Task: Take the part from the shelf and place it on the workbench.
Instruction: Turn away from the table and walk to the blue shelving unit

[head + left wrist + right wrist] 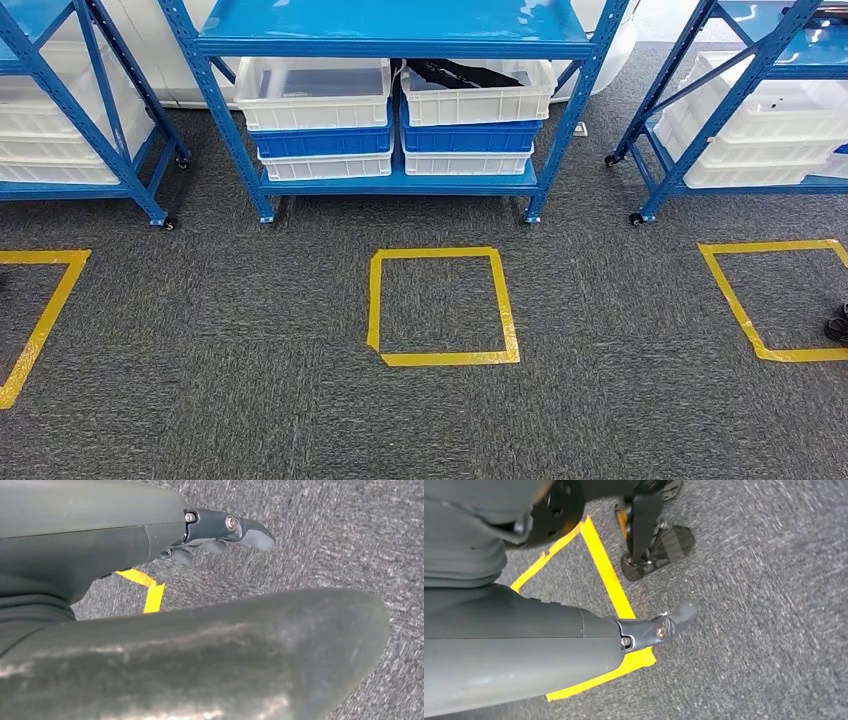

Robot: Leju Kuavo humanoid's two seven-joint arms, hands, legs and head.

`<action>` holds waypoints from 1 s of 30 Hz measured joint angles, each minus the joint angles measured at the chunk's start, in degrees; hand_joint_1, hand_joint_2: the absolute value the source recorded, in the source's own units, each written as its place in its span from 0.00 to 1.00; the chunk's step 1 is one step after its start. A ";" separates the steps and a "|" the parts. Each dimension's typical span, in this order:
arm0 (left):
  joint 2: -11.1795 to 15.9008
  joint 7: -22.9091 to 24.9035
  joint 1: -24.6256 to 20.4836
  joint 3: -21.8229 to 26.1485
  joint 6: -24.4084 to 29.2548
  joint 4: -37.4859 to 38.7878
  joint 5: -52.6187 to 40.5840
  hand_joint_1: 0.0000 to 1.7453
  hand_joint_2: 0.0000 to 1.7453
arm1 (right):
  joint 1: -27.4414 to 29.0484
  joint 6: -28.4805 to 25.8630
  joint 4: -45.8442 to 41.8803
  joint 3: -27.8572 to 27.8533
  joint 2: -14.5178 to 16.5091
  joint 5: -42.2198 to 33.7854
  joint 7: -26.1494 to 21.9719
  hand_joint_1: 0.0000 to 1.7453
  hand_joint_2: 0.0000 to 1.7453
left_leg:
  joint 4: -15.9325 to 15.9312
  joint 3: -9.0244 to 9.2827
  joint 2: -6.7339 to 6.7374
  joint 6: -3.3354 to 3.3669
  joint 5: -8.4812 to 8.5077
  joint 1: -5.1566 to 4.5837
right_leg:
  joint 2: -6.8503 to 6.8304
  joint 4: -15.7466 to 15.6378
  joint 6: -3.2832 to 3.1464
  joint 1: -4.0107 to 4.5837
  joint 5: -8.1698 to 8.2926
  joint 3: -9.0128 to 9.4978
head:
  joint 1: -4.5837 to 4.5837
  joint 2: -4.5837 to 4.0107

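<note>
Left robot hand (220, 535) hangs over grey carpet (250, 400), fingers loosely spread, holding nothing. Right robot hand (659, 627) also hangs low above yellow tape corner (634, 662), nothing in it; fingers mostly hidden, cannot tell whether spread or curled. Head view, left to right: blue shelf (400, 40) ahead, white bins (310, 90) stacked over blue bins (320, 142); dark part (460, 72) lies in right upper white bin. Yellow tape square (440, 305) on carpet before shelf.
</note>
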 joint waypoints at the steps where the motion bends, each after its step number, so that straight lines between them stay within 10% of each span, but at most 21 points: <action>1: 0.00 0.00 0.00 0.00 0.00 0.01 0.00 0.00 0.00 | 0.03 0.00 0.00 0.00 0.01 0.01 0.00 0.00 0.00 | 0.01 0.02 -0.18 0.05 -0.04 -0.04 | 0.08 2.44 0.16 0.00 -0.46 -1.52 | 0.00 0.00; 4: -0.04 0.01 0.01 0.00 0.00 0.02 0.00 0.00 0.00 | 0.03 0.00 0.00 -0.02 -0.04 0.03 0.00 0.00 0.00 | 0.01 0.27 -0.78 -0.02 -0.15 -0.07 | 0.18 -3.56 1.36 0.01 3.31 0.36 | 0.07 0.00; 7: -0.14 0.01 0.00 0.00 0.01 0.01 0.00 0.00 0.00 | -0.08 0.00 0.00 -0.02 -0.10 0.16 0.00 0.00 0.00 | 0.12 0.38 -1.23 -0.57 -0.48 -0.44 | 0.40 -13.16 1.03 0.29 7.00 4.47 | 0.09 0.00; 12: -0.10 0.03 0.07 0.01 0.11 0.01 0.00 0.00 0.00 | -0.05 0.00 0.00 -0.03 -0.03 0.35 0.02 0.00 0.00 | 2.17 -0.42 -0.66 -2.06 -2.06 -0.27 | 0.33 -14.19 -0.98 -0.04 7.72 5.39 | -0.10 0.00; 16: -0.11 0.18 0.12 0.03 0.21 0.02 -0.07 0.00 0.00 | -0.01 0.00 0.00 -0.04 -0.05 0.47 0.04 0.00 0.00 | 14.53 -6.70 0.01 -2.91 -7.72 0.04 | 0.20 -14.27 -1.84 -0.11 7.39 5.98 | -0.30 0.00; 18: -0.05 0.24 0.14 0.08 0.29 0.02 -0.11 0.00 0.00 | 0.03 0.00 0.00 -0.04 -0.02 0.53 0.06 0.00 0.00 | 14.41 -7.11 0.10 -3.08 -5.97 0.16 | 0.22 -14.27 -1.85 -0.15 7.04 6.41 | -0.33 0.00; 21: 0.08 0.25 0.10 0.14 0.35 0.01 -0.16 0.00 0.00 | 0.05 0.00 0.00 -0.05 0.15 0.56 0.09 0.00 0.00 | 4.34 -2.12 0.56 -2.85 -0.88 0.37 | 0.26 -14.20 -1.05 -0.01 6.11 7.24 | -0.41 0.00; 26: 0.08 0.26 0.07 0.20 0.39 0.01 -0.36 0.00 0.00 | -0.05 0.00 0.00 -0.07 0.19 0.56 0.09 0.00 0.00 | 0.42 0.09 0.15 -0.77 -0.65 0.11 | 0.22 -13.59 0.83 0.18 5.44 8.24 | -0.18 0.00; 30: 0.14 0.26 0.07 0.27 0.48 0.00 -0.37 0.00 0.00 | -0.08 0.00 0.00 -0.09 0.31 0.56 0.09 0.00 0.00 | 0.16 0.87 -0.06 0.37 -0.94 0.08 | 0.30 -2.45 0.60 0.00 1.12 1.67 | 0.13 0.00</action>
